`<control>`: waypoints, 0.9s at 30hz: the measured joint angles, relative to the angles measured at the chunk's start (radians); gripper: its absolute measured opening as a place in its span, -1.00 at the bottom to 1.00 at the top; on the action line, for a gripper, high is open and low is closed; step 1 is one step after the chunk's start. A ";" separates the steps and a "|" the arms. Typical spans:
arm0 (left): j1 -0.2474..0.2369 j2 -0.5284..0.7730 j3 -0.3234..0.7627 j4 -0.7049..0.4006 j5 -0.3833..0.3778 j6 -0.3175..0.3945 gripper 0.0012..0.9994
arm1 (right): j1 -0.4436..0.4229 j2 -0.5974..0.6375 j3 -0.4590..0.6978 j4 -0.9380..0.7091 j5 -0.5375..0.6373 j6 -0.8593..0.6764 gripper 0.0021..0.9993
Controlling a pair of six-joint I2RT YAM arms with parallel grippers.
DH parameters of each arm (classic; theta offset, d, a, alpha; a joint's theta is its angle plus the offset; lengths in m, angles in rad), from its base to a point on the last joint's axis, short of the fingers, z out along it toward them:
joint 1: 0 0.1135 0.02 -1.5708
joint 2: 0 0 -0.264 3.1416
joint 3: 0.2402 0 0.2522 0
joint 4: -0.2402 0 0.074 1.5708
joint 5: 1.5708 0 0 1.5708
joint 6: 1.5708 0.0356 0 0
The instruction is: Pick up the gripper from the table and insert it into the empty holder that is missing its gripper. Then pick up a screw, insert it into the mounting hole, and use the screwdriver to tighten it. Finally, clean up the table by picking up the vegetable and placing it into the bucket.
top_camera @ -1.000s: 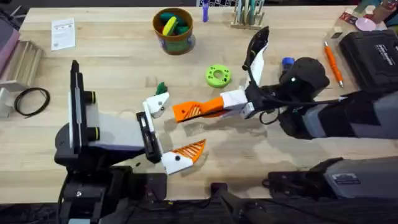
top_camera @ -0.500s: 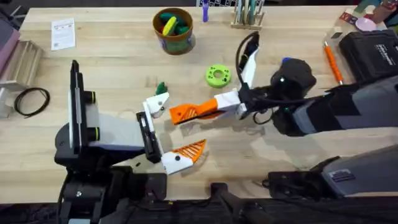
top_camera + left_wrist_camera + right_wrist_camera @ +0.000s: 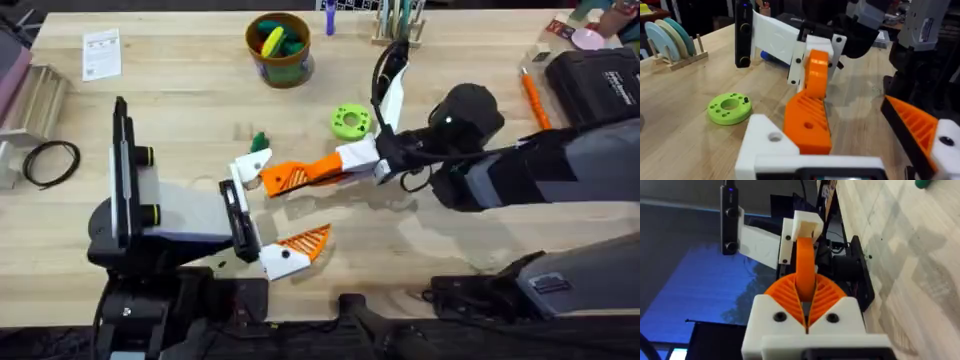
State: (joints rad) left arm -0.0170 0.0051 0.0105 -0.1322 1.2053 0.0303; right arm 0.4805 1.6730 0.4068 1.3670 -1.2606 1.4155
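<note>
The left gripper (image 3: 268, 215) is spread, its upper white holder (image 3: 250, 168) bare. The right gripper (image 3: 330, 168) pinches the orange gripper (image 3: 292, 177), whose wide base end is at that holder just above the wooden table (image 3: 180, 110)

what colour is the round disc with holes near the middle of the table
Bright green disc; clearest in the left wrist view.

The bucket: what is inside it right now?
In the bucket, yellow and green toys fill the opening. Anything beneath them, and the bucket's floor, is covered. The dark-green vegetable lies outside, on the table.
</note>
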 joint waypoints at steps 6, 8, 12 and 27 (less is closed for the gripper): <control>0.000 0.000 0.000 0.000 0.000 0.000 0.97 | 0.000 0.000 0.000 0.000 0.011 0.037 -0.99; 0.000 0.000 0.000 0.000 0.000 0.000 0.97 | 0.000 0.000 0.000 0.001 0.014 0.064 -0.99; 0.000 0.000 0.000 0.000 0.000 0.000 0.97 | 0.000 0.000 0.000 0.002 0.016 0.095 -0.99; 0.003 0.000 0.000 0.001 -0.009 0.000 0.97 | 0.011 0.000 0.000 0.002 0.054 0.107 -0.99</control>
State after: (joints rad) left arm -0.0136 0.0053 0.0105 -0.1313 1.1968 0.0303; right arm 0.4918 1.6728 0.4068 1.3685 -1.2070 1.5224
